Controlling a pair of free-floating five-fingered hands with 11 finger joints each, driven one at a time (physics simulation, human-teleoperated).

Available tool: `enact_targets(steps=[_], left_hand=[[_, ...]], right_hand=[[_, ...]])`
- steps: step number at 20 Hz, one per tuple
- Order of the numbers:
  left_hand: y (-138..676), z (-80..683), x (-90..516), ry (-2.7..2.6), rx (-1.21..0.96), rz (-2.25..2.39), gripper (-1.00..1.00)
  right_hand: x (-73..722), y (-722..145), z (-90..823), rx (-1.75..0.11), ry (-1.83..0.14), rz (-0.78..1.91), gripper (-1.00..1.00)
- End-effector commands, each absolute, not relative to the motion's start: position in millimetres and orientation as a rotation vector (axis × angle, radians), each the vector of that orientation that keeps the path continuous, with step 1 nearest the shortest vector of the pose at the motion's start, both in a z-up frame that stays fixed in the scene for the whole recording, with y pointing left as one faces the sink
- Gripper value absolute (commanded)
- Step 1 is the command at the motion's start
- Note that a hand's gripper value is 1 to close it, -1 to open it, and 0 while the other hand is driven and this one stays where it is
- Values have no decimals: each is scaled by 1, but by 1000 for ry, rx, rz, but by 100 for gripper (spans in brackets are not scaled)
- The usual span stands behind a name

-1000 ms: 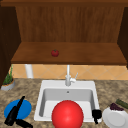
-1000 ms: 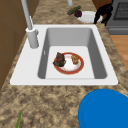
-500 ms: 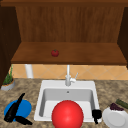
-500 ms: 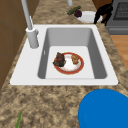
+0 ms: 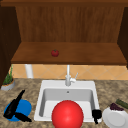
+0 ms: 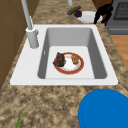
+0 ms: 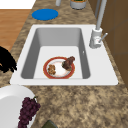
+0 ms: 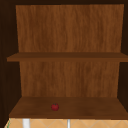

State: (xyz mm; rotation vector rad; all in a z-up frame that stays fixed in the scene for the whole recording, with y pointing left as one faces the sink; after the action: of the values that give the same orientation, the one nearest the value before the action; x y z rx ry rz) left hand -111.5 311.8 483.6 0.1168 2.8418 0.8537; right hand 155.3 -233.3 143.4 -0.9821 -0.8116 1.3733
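My left hand [image 5: 14, 108] hovers over a blue plate [image 5: 23, 107] on the counter left of the sink, fingers straight and spread, holding nothing. My right hand [image 5: 96, 114] hangs at the sink's front right corner, just left of a white plate [image 5: 115, 119] that carries purple grapes [image 5: 116, 107]. Its fingers are curled and hold nothing; it is also seen as the right hand [image 6: 103, 11] and the right hand [image 7: 6, 61]. In the sink basin [image 6: 96, 57] lies a red-rimmed plate [image 6: 80, 67] with pieces of food. A red round shape [image 5: 67, 115] covers the sink's front edge in the front view.
A small red fruit [image 5: 55, 53] sits on the lower wooden shelf [image 8: 82, 108] above the sink. The faucet [image 5: 68, 78] stands at the back of the sink. A potted plant [image 5: 7, 81] is at the far left, a green vegetable [image 5: 122, 102] behind the white plate, a stove [image 6: 120, 15] beyond.
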Motion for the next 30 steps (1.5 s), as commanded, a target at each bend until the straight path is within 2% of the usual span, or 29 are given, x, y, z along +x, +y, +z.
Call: enact_targets(steps=[1,16,30], left_hand=[[312,492,-106,2765,129,1014,-100],[312,532,-98,2761,141,1043,-100],[248,582,-98,2766,133,1114,-100]], right_hand=[[155,-233,143,-982,-812,1373,0],[155,-233,143,-982,-812,1373,0],[155,-233,143,-982,-812,1373,0]])
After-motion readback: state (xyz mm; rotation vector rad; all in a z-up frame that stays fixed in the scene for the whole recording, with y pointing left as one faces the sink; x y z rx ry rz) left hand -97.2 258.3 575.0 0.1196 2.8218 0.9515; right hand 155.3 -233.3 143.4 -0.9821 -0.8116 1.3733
